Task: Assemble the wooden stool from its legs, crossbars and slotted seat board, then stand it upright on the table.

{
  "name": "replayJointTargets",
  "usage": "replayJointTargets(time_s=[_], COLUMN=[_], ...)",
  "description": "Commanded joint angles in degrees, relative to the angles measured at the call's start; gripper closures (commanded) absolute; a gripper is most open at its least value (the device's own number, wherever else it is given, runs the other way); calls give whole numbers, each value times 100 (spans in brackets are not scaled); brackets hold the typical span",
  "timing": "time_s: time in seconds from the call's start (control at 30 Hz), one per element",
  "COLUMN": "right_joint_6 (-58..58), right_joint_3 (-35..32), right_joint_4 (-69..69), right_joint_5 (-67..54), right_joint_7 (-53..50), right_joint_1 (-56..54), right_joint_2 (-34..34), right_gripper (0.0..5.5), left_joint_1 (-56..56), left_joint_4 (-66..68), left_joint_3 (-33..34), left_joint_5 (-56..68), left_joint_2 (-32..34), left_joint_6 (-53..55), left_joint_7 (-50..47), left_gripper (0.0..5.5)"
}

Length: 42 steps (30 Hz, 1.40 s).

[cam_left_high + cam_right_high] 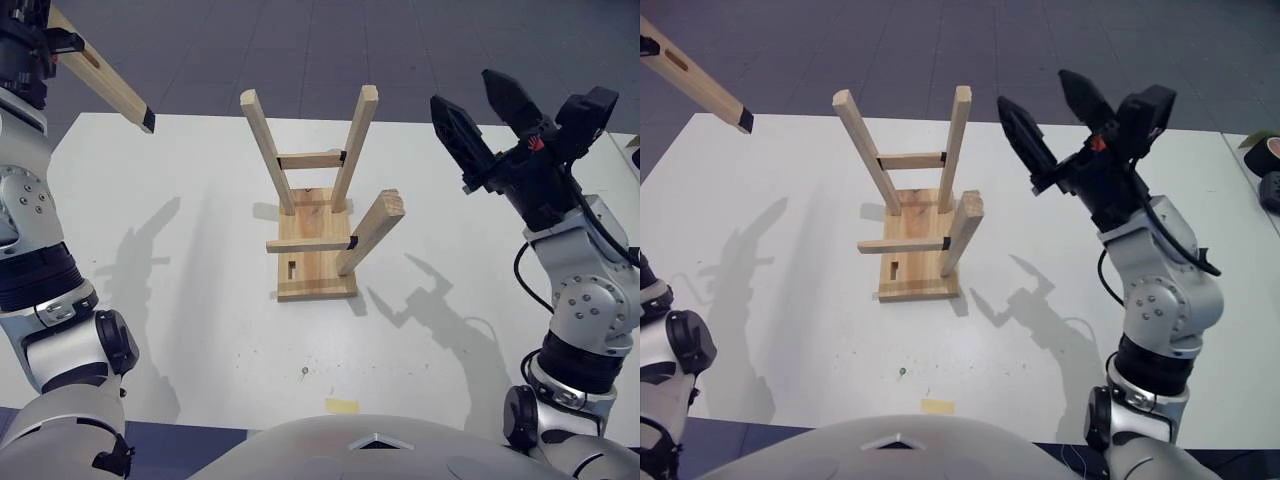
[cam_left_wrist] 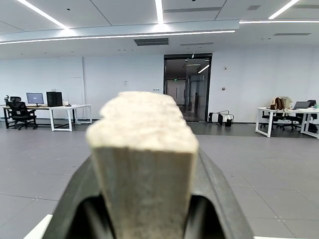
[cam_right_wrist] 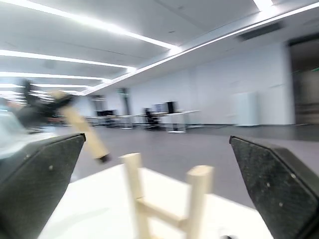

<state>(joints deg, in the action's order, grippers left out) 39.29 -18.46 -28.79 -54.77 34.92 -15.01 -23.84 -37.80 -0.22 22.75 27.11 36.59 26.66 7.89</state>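
On the worktop (image 1: 200,300), centre: stool (image 1: 318,205), inverted, three legs seated; open slot (image 1: 291,268) on the seat board's (image 1: 318,285) left-arm side. Your left fingers (image 2: 219,199) clamp the fourth leg (image 1: 100,78), raised far left, its long axis slanting toward the stool. Right fingers (image 1: 460,135) spread, empty.

Yellow tape scrap (image 1: 341,406); small dark speck (image 1: 305,371) near it; office desks (image 2: 70,107), monitor (image 2: 35,97) in room behind.
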Motion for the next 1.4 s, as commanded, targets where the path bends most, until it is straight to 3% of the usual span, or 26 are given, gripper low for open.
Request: replayJointTargets(time_s=[0.03, 0.13, 0.27, 0.5, 0.87, 1.03, 1.13, 1.4], right_joint_6=[272, -214, -992, -944, -253, -246, -653, -1323], right_joint_3=[1106, 1806, 2249, 1929, 1776, 1844, 1923, 2212], right_joint_4=[84, 398, 967, 974, 545, 440, 468, -3], right_joint_5=[403, 1184, 1990, 1466, 703, 740, 1355, 2441], right_joint_7=[1548, 2193, 2422, 2319, 2164, 1879, 1426, 284], right_joint_1=[244, 141, -128, -215, 75, 238, 422, 914], right_joint_2=[-1123, -1475, -1341, -946, -975, -840, -713, -429], right_gripper=[10, 10, 26, 129, 313, 317, 318, 332], left_joint_1=[39, 23, 208, 424, 707, 850, 849, 914], left_joint_4=[109, 112, -83, -372, -833, -1025, -1186, -1321], left_joint_3=[-91, -288, -472, -711, -885, -983, -901, -684], left_joint_5=[110, 147, 238, 174, 488, 620, 802, 406], left_joint_2=[-160, -211, -261, -368, -461, -530, -569, -700], left_joint_6=[-8, 77, 215, 180, 418, 515, 603, 753], left_joint_7=[398, 806, 1189, 1457, 2069, 2213, 2182, 1168], left_gripper=[447, 447, 447, 447, 447, 447, 447, 447])
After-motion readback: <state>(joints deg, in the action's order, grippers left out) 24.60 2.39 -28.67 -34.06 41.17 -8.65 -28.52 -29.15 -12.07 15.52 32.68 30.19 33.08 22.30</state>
